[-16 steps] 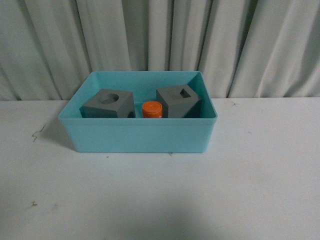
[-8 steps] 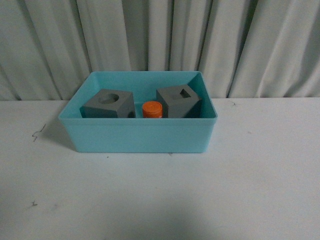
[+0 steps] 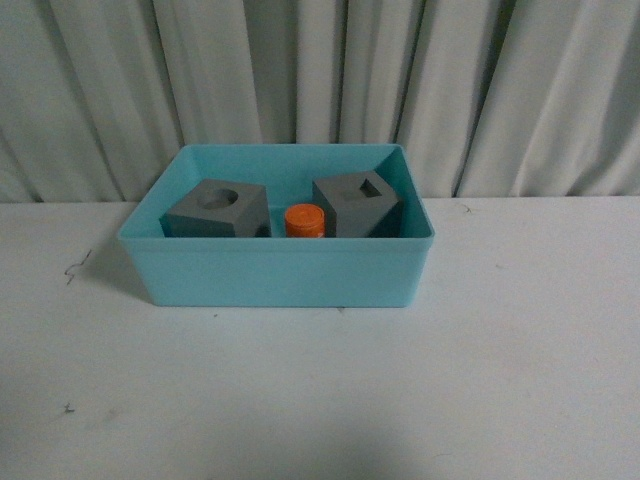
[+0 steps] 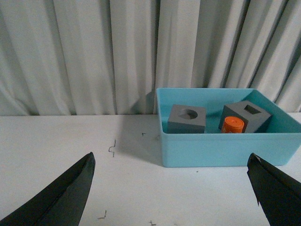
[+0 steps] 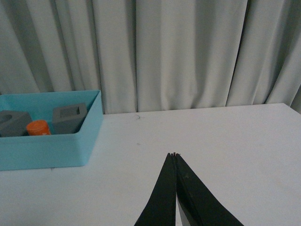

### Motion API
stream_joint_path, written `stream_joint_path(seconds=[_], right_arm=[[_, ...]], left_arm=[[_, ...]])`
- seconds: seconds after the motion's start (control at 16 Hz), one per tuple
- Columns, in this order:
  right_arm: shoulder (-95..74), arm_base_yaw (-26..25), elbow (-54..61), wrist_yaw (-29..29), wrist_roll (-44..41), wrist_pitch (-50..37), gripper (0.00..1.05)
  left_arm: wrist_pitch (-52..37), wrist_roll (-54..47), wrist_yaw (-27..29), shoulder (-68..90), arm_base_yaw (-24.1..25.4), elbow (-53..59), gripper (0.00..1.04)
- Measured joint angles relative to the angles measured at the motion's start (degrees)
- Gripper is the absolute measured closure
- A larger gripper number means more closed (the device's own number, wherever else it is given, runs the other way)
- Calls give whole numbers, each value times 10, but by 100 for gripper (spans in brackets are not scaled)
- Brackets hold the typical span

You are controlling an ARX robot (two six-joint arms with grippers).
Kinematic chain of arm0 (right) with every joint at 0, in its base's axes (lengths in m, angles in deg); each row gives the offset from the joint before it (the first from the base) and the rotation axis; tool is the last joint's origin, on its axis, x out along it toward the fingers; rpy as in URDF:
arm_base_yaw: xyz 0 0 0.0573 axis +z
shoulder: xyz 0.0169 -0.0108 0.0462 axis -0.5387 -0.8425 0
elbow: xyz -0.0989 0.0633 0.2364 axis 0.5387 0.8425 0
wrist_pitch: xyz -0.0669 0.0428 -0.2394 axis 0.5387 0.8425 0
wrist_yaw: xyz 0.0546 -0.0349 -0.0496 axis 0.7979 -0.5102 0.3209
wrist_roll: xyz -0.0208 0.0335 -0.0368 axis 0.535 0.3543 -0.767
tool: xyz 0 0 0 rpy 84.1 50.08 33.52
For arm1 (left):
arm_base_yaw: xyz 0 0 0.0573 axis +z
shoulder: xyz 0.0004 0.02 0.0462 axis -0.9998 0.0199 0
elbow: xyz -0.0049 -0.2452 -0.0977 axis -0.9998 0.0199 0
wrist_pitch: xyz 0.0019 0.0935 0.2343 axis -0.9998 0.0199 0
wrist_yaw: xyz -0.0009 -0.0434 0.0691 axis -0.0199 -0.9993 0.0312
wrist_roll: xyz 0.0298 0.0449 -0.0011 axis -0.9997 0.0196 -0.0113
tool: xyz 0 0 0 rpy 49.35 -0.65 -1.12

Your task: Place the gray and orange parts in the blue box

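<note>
The blue box (image 3: 280,272) stands at the back middle of the white table. Inside it are a gray cube with a round recess (image 3: 218,209), a gray cube with a square recess (image 3: 357,201) and, between them, the orange cylinder (image 3: 304,220). Neither arm shows in the front view. My left gripper (image 4: 171,162) is open and empty, raised over the table, well short of the box (image 4: 225,149). My right gripper (image 5: 174,155) is shut and empty, over bare table to the right of the box (image 5: 47,150).
Pale pleated curtains (image 3: 320,80) hang close behind the table. Small dark marks (image 3: 72,268) lie on the tabletop left of the box.
</note>
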Motion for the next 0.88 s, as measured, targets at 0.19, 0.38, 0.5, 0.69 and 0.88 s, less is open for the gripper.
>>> stream_joint_path(seconds=[0.19,0.38,0.5,0.69,0.88], right_arm=[[0,0,0,0,0,0,103],[0,0,0,0,0,0,103],[0,0,0,0,0,0,85],[0,0,0,0,0,0,48],[0,0,0,0,0,0,14]], left_arm=[[0,0,0,0,0,0,7],[0,0,0,0,0,0,7],[0,0,0,0,0,0,7],[0,0,0,0,0,0,7],[0,0,0,0,0,0,7]])
